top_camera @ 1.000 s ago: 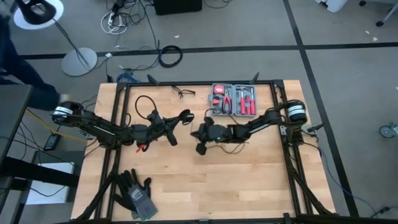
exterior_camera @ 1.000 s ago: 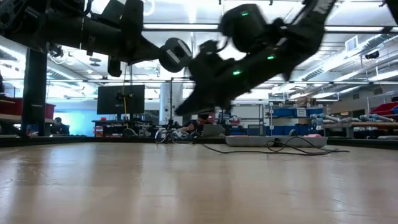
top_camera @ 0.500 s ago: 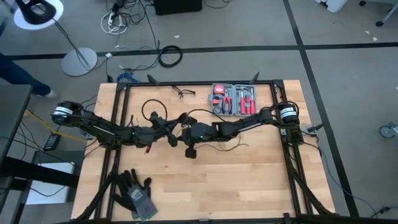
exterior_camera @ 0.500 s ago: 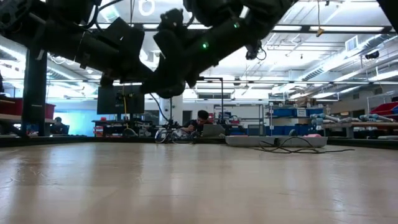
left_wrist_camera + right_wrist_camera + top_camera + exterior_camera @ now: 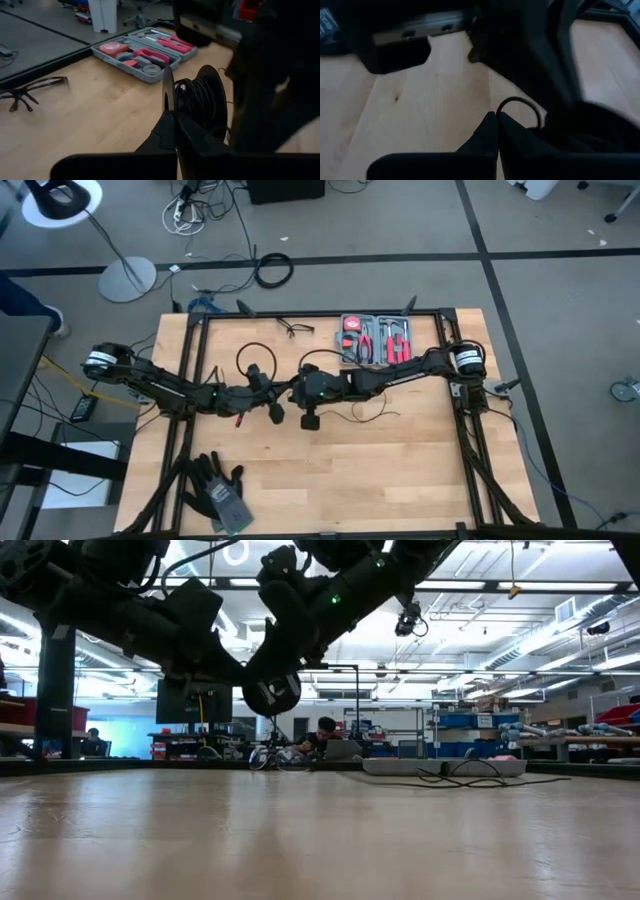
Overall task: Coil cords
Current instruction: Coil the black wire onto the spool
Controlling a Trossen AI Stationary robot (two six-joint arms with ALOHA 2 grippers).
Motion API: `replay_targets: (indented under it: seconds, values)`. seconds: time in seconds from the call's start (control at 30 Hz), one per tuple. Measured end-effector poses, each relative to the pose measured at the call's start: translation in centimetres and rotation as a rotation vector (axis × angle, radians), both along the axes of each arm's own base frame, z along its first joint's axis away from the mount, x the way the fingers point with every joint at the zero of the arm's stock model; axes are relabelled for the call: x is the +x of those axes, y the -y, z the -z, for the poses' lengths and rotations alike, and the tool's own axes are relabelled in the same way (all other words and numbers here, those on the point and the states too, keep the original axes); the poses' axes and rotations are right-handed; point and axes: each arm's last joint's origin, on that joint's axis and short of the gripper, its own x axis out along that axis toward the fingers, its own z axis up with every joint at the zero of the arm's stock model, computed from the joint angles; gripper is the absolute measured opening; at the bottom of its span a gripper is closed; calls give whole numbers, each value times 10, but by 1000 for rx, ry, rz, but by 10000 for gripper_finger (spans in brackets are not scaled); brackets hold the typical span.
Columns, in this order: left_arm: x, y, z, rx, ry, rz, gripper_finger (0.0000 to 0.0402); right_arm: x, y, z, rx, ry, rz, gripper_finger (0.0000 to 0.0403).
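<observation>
- Both claws meet above the middle of the worktop [image 5: 400,470]: the left claw [image 5: 283,395] reaches in from the left, the right claw [image 5: 298,390] from the right, their tips just beside each other.
- Left claw: its fingers [image 5: 168,95] are pressed together into a single blade. The left wrist view shows turns of the thin black cord [image 5: 197,97] bunched just past the tip; whether the fingers pinch a strand I cannot tell.
- Right claw: fingers [image 5: 495,125] also fully closed. A small loop of cord curves up right at the tip in the right wrist view, but a grip on it is not clear.
- The cord hangs up in the air between the two claws. One loop rises from the left arm, and loose thin strands trail on the wood beneath the right arm.
- In the low view a round black puck [image 5: 272,695] hangs where the two arms meet, well above the wood.
- A grey tool case [image 5: 375,340] with red-handled tools lies open near the far edge, close to the right arm.
- Dark-framed glasses [image 5: 292,329] lie at the far edge, left of the case.
- A pair of dark gloves [image 5: 218,488] lies at the near left corner, well apart from the arms.
</observation>
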Motion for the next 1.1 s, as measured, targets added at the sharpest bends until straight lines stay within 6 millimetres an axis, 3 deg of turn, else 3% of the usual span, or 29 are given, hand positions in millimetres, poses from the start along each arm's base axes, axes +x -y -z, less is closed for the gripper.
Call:
replay_targets:
  seconds: [0.33,0.73,0.93,1.1]
  values:
    - [-2,0,6,-30,-48,7,0,-27,8,-35,-82,-78,147,1]
    - [0,3,3,-85,-4,72,0,-48,20,-24,-51,-296,260,25]
    - [1,3,-1,-77,40,63,0,-62,17,16,5,-354,289,25]
    - [0,2,-1,-70,47,48,0,-83,3,45,89,-209,250,26]
